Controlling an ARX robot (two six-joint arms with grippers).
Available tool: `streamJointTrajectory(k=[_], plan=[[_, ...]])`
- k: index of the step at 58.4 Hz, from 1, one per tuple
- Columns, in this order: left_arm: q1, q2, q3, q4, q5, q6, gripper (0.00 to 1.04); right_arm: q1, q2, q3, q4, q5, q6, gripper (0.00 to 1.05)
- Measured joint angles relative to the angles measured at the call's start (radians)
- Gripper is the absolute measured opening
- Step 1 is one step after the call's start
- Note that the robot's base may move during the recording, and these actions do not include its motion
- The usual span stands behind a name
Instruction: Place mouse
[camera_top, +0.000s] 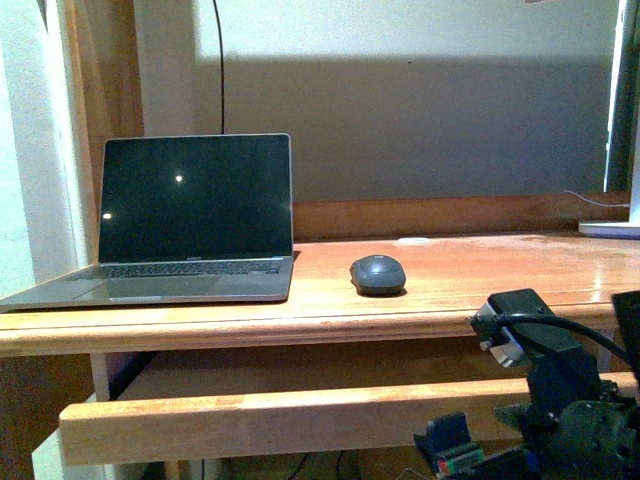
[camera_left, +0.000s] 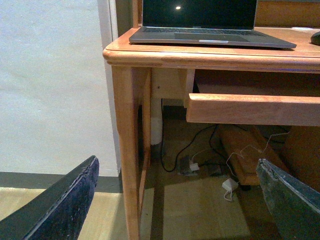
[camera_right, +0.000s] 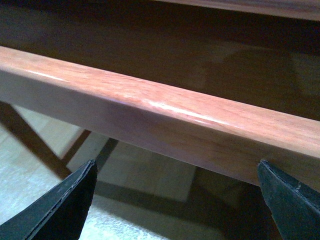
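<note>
Your right gripper (camera_right: 175, 200) is spread wide and holds nothing; its two dark fingers (camera_right: 60, 210) sit at the lower corners of the right wrist view. Close in front of them runs the front rail of a pulled-out wooden tray (camera_right: 165, 120), slanting across the picture. In the front view, your right arm (camera_top: 555, 380) shows low at the right, below the desk edge.

Your left gripper (camera_left: 175, 200) is likewise spread and empty, with one dark finger (camera_left: 65, 205) at each lower corner of its view. It is held back from the desk, facing its front, with white cables (camera_left: 235, 165) on the floor under the desk.

The mouse (camera_top: 378, 273) rests on the wooden desk (camera_top: 480, 270), apart from both grippers. It lies just beside the right edge of an open laptop (camera_top: 190, 220), whose screen is dark. The tray sits under the desktop.
</note>
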Motion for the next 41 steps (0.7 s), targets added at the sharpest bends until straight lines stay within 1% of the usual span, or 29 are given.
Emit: streamJointTrajectory(k=[9, 15, 19, 23, 27, 33, 35, 41], plan=[[0.0, 0.0, 0.0, 0.0, 0.0, 0.0, 0.97, 0.021, 0.069, 0.106, -0.044, 0.154, 0.011, 0.97], [0.0, 0.0, 0.0, 0.0, 0.0, 0.0, 0.97, 0.035, 0.105, 0.166, -0.08, 0.238, 0.016, 0.97], [0.0, 0.0, 0.0, 0.0, 0.0, 0.0, 0.97, 0.053, 0.13, 0.21, -0.13, 0.334, 0.032, 0.97], [0.0, 0.0, 0.0, 0.0, 0.0, 0.0, 0.97, 0.062, 0.142, 0.231, -0.155, 0.378, 0.048, 0.97], [0.0, 0.0, 0.0, 0.0, 0.0, 0.0, 0.97, 0.066, 0.146, 0.238, -0.161, 0.396, 0.06, 0.97], [0.0, 0.0, 0.0, 0.0, 0.0, 0.0, 0.97, 0.066, 0.142, 0.238, -0.162, 0.388, 0.082, 0.97], [0.0, 0.0, 0.0, 0.0, 0.0, 0.0, 0.97, 0.064, 0.136, 0.235, -0.162, 0.38, 0.1, 0.97], [0.0, 0.0, 0.0, 0.0, 0.0, 0.0, 0.97, 0.042, 0.085, 0.188, -0.14, 0.311, 0.134, 0.97]])
